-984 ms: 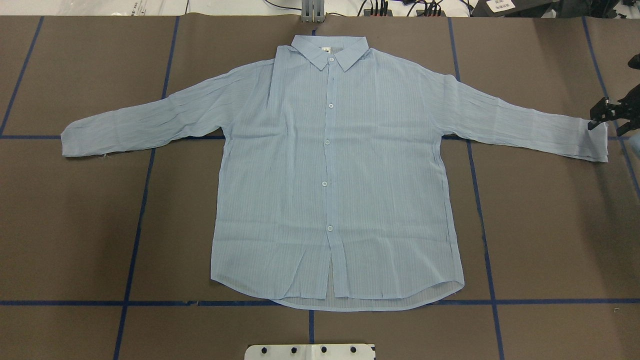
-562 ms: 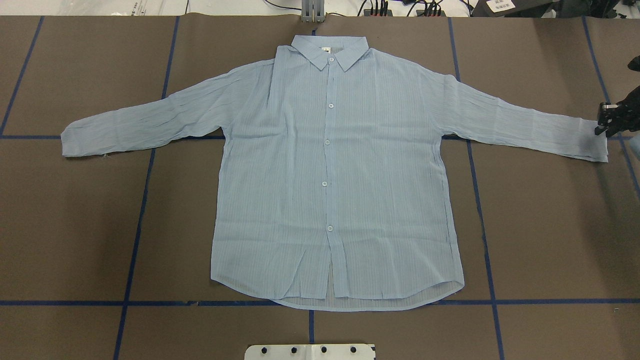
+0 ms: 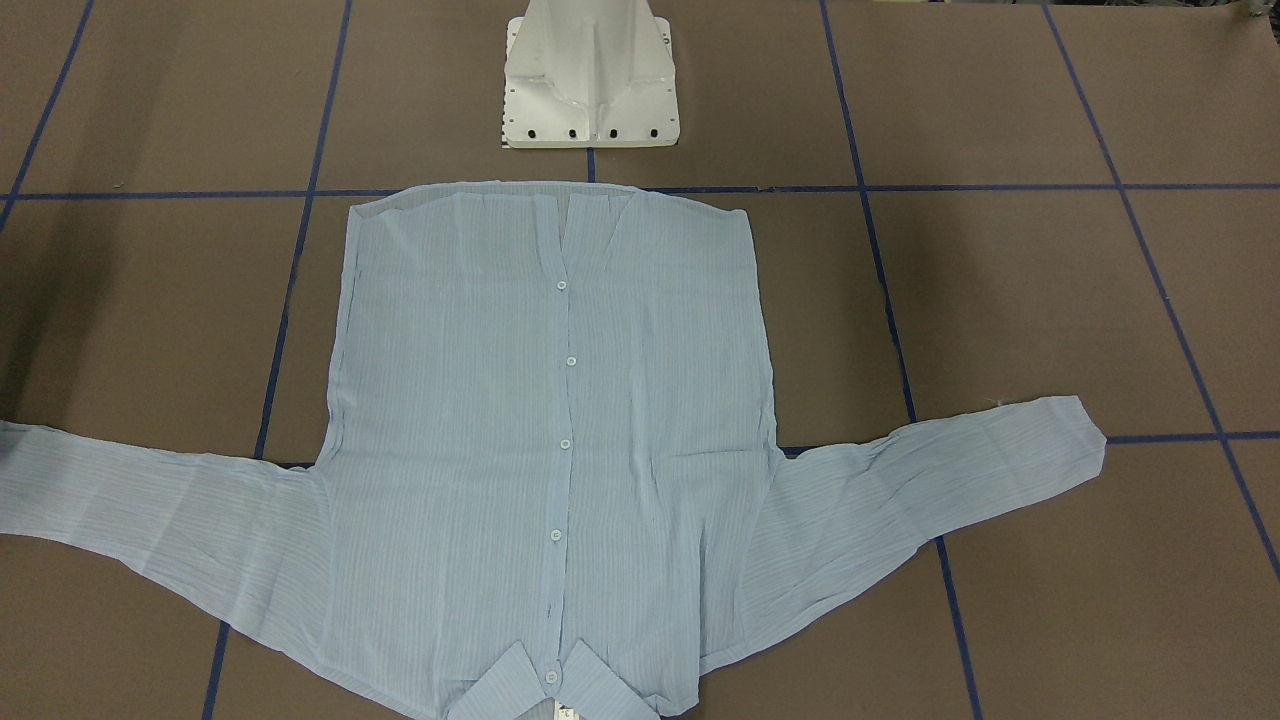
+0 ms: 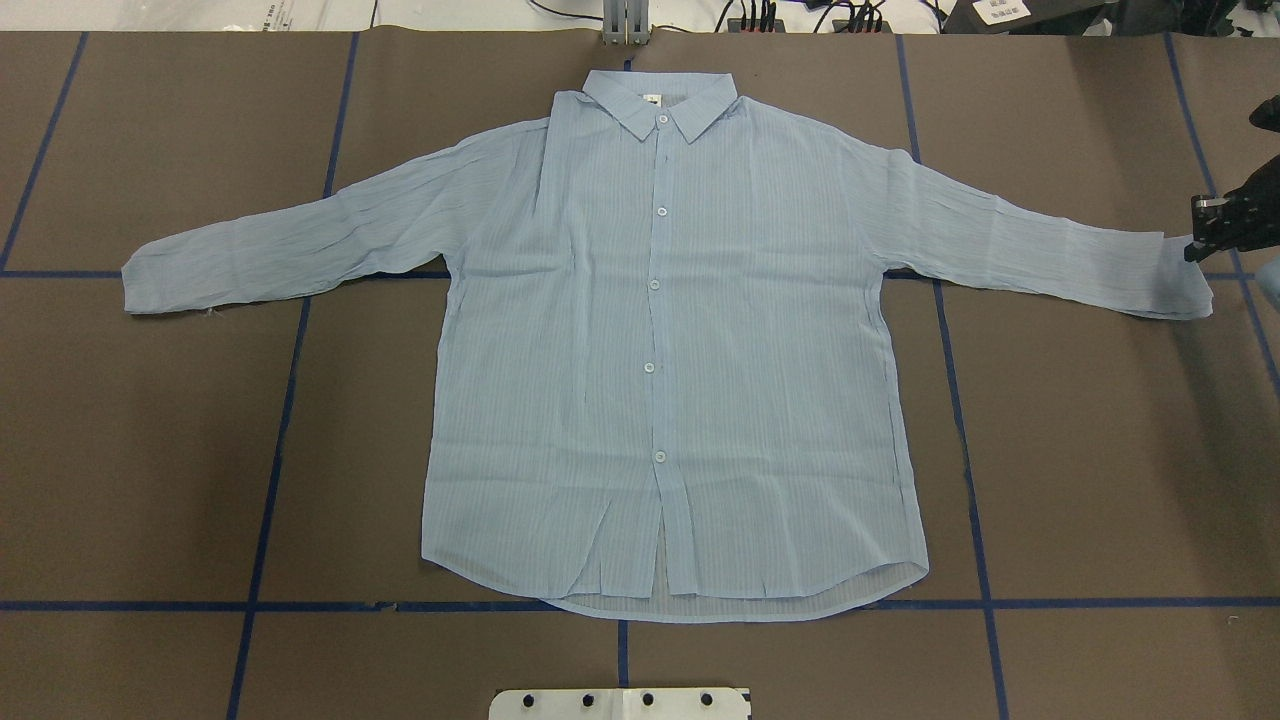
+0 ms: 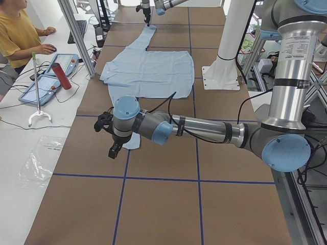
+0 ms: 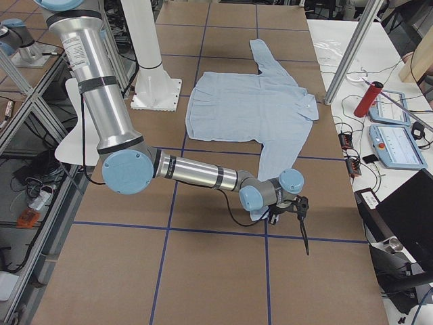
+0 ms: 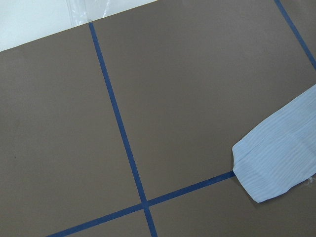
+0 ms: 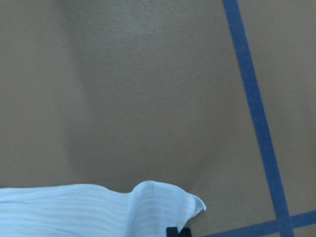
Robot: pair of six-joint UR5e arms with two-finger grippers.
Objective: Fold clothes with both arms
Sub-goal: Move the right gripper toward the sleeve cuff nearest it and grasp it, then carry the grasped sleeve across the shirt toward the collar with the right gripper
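The pale-blue striped shirt (image 4: 660, 350) lies flat, front up and buttoned, collar at the far edge and both sleeves spread out; it also shows in the front view (image 3: 550, 420). My right gripper (image 4: 1196, 242) is at the end of the right sleeve, shut on the cuff (image 4: 1180, 285). In the right wrist view the cuff (image 8: 158, 205) is bunched up at a black fingertip (image 8: 177, 232). My left gripper (image 5: 109, 137) hovers over bare table past the left sleeve's cuff (image 7: 276, 163). It is open.
The white pedestal base (image 4: 620, 703) stands at the near edge by the shirt's hem. Blue tape lines (image 4: 270, 480) cross the brown table. In the exterior left view an operator (image 5: 18, 30) sits at a side desk with tablets and a red cylinder (image 5: 61, 76).
My right gripper closed on the right cuff. The cuff's far corner is now pulled slightly inward. The rest of the shirt has not moved.
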